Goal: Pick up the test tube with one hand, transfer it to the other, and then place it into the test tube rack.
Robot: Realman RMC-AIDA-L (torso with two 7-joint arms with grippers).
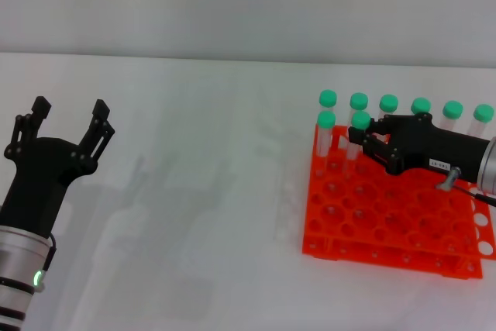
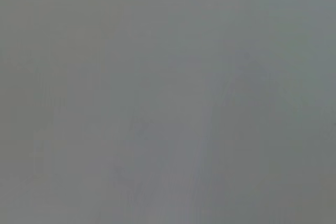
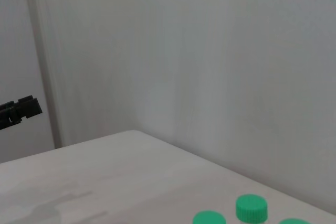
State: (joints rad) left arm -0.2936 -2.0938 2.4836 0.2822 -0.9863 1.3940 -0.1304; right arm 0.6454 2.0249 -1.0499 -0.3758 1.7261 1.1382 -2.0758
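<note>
Placement looks like the step in hand: the right gripper (image 1: 367, 139) reaches in over the back corner of the orange-red test tube rack (image 1: 387, 218), its short fingers closed around a green-capped test tube (image 1: 359, 131) that stands upright in the second row, beside another capped tube (image 1: 326, 129) at the rack's corner. Whether the tip is already seated in its hole or only hovering in it is hidden by the fingers and the grid. Holding the tube just under the cap keeps it vertical and leaves the tapered end free to find a hole, which seems the reason for this grasp. Behind it a row of six more green-capped tubes (image 1: 388, 104) fills the back of the rack; a few of the caps (image 3: 251, 208) show in the right wrist view. The left gripper (image 1: 68, 124) stands well apart over the bare table, prongs spread wide and holding nothing, which would fit the handover being done. The table (image 1: 194, 191) is a plain white matte top, with faint shadows, meeting a pale blank wall (image 1: 232, 5). The left wrist view shows only featureless grey.
</note>
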